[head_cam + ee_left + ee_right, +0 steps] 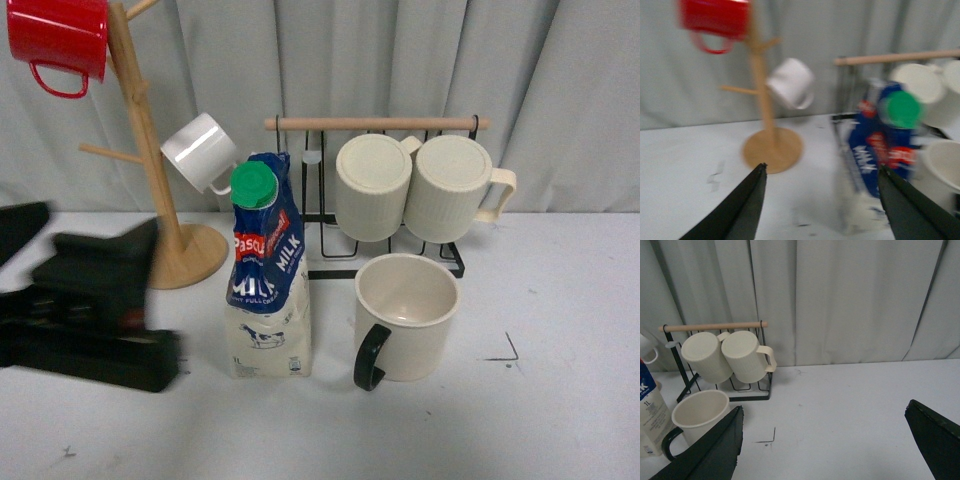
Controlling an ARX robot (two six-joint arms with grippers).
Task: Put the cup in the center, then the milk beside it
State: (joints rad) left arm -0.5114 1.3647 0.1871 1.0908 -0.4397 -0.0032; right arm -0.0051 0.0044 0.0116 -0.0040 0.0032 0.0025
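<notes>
So the cup [406, 315] is sitting upright on the table [560, 400] about mid-frame in my front view, black handle pointing toward me, right in front of the rack [385, 250]. The milk [267, 270] stands just beside it on the left with a small gap between them, green cap up. Looks to me like both things are pretty much where the task wants them.

My left gripper [822, 200] is spread wide with nothing in it, and its wrist view is smeared, so I read that arm as moving. The milk sits right next to one finger [900, 200] in that view. That's my main worry: the carton is tall and narrow, so a sideways clip from that finger could tip it into the cup or skid it out of place.

In the front view the left arm is a dark blur low on the left, near the wooden mug tree [150, 170] with the red mug [58, 38] and white mug [200, 150] hanging off it. Swing too wide and I could bump the base and shake those loose.

Right gripper [822, 440] is also wide apart and empty, with the cup close by one finger [710, 450], so a careless move there could nudge the cup off center.
</notes>
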